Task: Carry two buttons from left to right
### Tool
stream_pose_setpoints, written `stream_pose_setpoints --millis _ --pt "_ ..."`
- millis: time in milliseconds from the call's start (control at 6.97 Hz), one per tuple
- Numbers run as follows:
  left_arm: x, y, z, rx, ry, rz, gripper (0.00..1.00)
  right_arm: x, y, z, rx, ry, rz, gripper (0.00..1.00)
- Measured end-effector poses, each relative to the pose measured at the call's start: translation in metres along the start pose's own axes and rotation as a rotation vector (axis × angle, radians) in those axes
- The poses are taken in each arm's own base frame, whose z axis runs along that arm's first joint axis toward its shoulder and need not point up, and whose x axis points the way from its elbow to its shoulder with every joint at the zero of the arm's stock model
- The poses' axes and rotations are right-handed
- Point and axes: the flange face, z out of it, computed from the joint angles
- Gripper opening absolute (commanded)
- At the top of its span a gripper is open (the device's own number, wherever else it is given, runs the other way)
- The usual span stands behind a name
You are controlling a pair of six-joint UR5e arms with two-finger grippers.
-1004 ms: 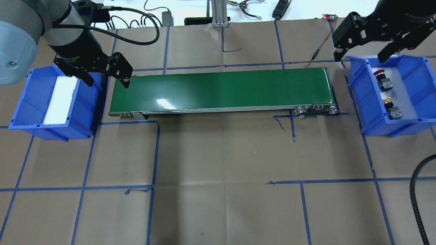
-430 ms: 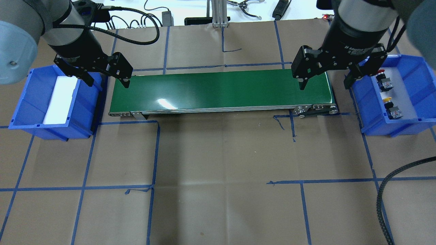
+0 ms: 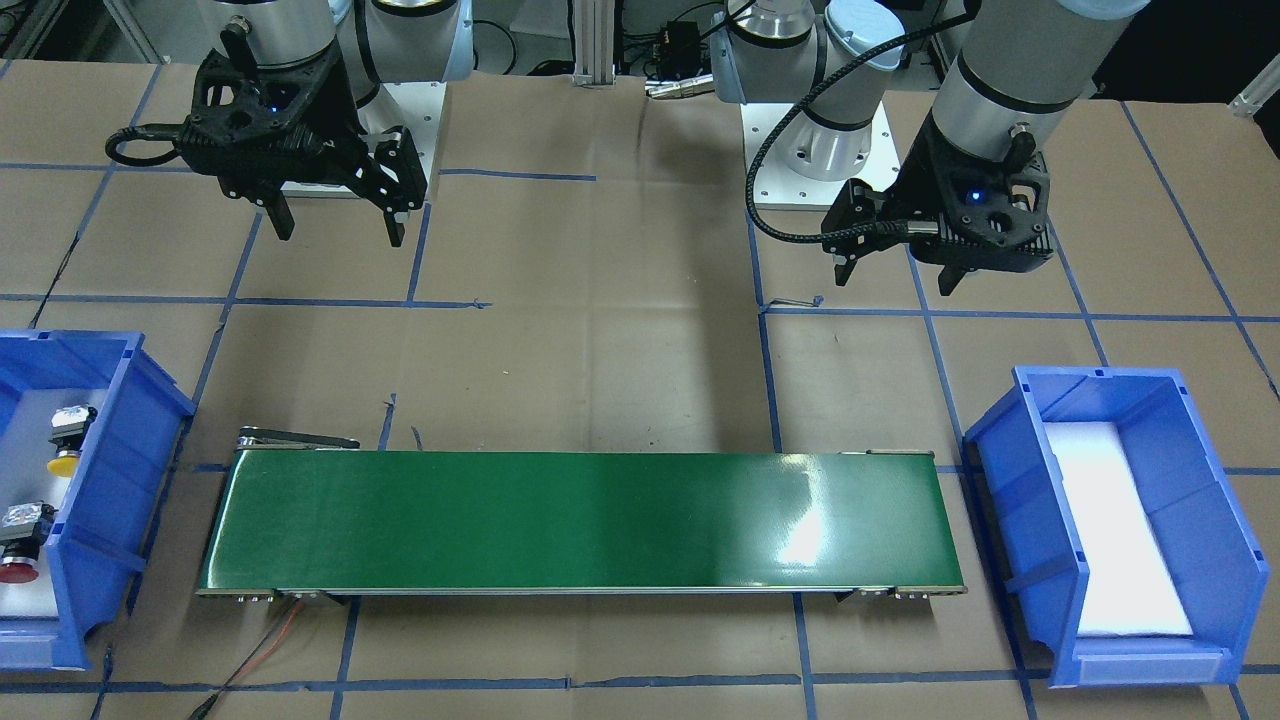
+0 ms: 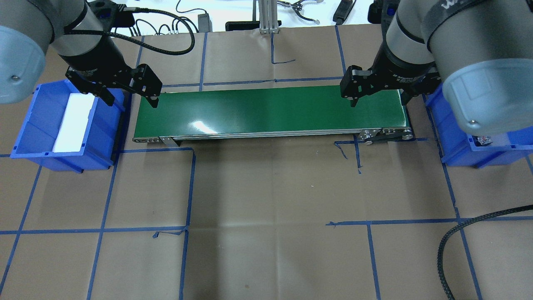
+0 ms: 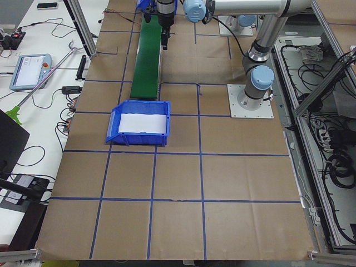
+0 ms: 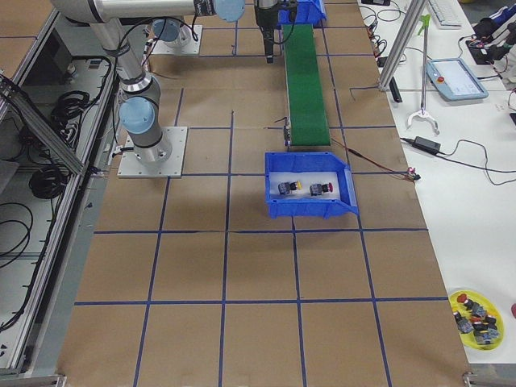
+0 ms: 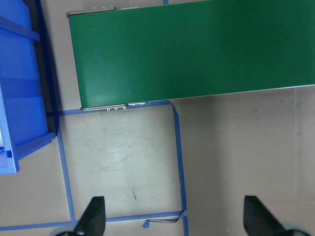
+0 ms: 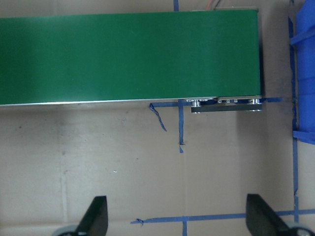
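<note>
Since the yellow button [image 3: 65,462] and red button [image 3: 18,572] already lie in the right-hand bin [image 3: 125,475], the wide-open, empty right end effector [image 3: 340,232] or left end effector [image 3: 893,280] could clip the conveyor belt [image 3: 580,520] if swung low

A robotics lab: tape-gridded table [image 4: 266,258], conveyor [image 4: 266,109], teach pendant [image 5: 31,70].

Filling most of every frame, a table [image 4: 270,258] papered brown and gridded with blue tape [image 4: 102,229], with an aluminium post [image 4: 267,16] at top centre overhead, a white bench [image 6: 476,242] at right of the exterior right view and cables [image 6: 24,181] at its lower left.
</note>
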Motion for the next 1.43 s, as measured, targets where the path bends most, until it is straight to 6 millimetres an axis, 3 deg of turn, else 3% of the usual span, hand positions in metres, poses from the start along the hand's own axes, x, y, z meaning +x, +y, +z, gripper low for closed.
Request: stream_pose_setpoints --millis 287,574,1434 --pt "0.0 0.0 0.0 0.0 0.0 0.0 1.0 0.002 -0.001 -0.009 0.028 -0.029 0.006 1.0" --pt "0.0 0.0 0.0 0.0 0.0 0.0 1.0 0.005 0.016 -0.021 0.0 -0.025 0.008 1.0" --pt "0.0 0.0 0.0 0.0 0.0 0.0 1.0 0.006 0.023 -0.02 -0.033 -0.022 0.008 1.0"
